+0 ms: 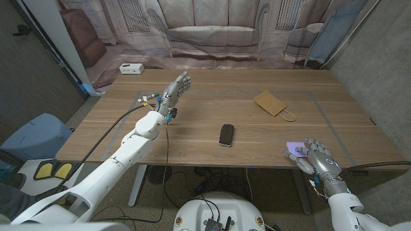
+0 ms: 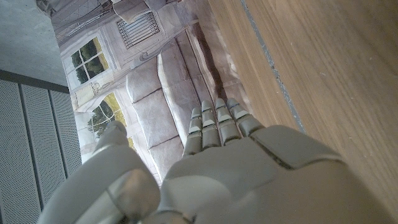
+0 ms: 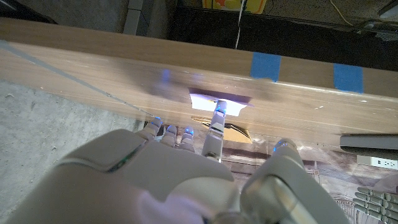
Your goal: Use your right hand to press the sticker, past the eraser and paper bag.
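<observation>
The sticker (image 1: 294, 145) is a small pale purple square near the table's front right edge. My right hand (image 1: 314, 158) hovers over its near side, holding nothing. In the right wrist view one outstretched finger (image 3: 215, 127) touches the glowing sticker (image 3: 231, 102) while the other fingers stay shorter beside it. The black eraser (image 1: 226, 135) lies mid-table, left of the sticker. The brown paper bag (image 1: 274, 103) lies flat farther back. My left hand (image 1: 177, 86) is raised above the table's far left part, fingers straight and empty; its palm shows in the left wrist view (image 2: 236, 168).
A white box (image 1: 130, 68) sits at the table's back left corner. A printed sofa backdrop hangs behind the wooden table (image 1: 192, 122). Blue tape patches (image 3: 266, 66) mark the table edge. A blue bin (image 1: 31, 133) stands on the floor at left.
</observation>
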Tool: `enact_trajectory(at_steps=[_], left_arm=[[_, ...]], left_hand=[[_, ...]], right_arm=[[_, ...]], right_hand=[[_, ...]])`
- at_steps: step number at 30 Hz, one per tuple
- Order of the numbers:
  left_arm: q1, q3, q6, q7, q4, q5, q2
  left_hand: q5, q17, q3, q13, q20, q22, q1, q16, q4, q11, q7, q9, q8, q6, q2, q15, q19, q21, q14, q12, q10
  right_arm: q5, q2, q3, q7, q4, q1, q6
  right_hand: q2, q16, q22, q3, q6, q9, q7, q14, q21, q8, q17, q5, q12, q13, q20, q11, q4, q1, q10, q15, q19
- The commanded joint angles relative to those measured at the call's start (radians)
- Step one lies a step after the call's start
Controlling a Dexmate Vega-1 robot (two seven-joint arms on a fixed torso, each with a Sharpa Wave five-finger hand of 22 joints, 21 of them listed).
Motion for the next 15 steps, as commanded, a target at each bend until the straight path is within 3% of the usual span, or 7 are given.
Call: enact_trajectory(at_steps=[1,15], left_arm=[[-0.006,0.003,0.001,-0.006,0.011,-0.004,-0.004],[-0.008,0.005,0.001,-0.007,0.016,-0.004,-0.007]], left_hand=[[-0.001,0.003,0.002,0.001,-0.001,0.005,-0.002,0.0,-0.004,0.001,0.0,0.004,-0.002,0.006,0.003,0.004,-0.001,0.0,0.005,0.0,0.005],[-0.001,0.003,0.001,0.002,-0.001,0.005,-0.003,0.001,-0.005,0.003,0.0,0.004,-0.002,0.006,0.004,0.005,-0.002,0.0,0.006,0.0,0.006]], right_arm=[[0.022,-0.021,-0.009,-0.012,-0.007,0.002,-0.02],[0.024,-0.056,-0.004,-0.032,-0.025,-0.005,-0.022]], right_hand=[[-0.001,0.006,0.003,0.003,0.063,0.005,0.048,-0.198,0.001,0.008,0.003,-0.003,-0.003,0.003,0.009,-0.004,-0.004,0.017,0.006,0.005,-0.199],[0.003,0.011,0.003,0.008,0.074,0.005,0.042,-0.179,0.008,0.002,0.002,-0.004,-0.015,0.003,0.012,-0.008,-0.012,0.026,-0.001,0.006,-0.171]])
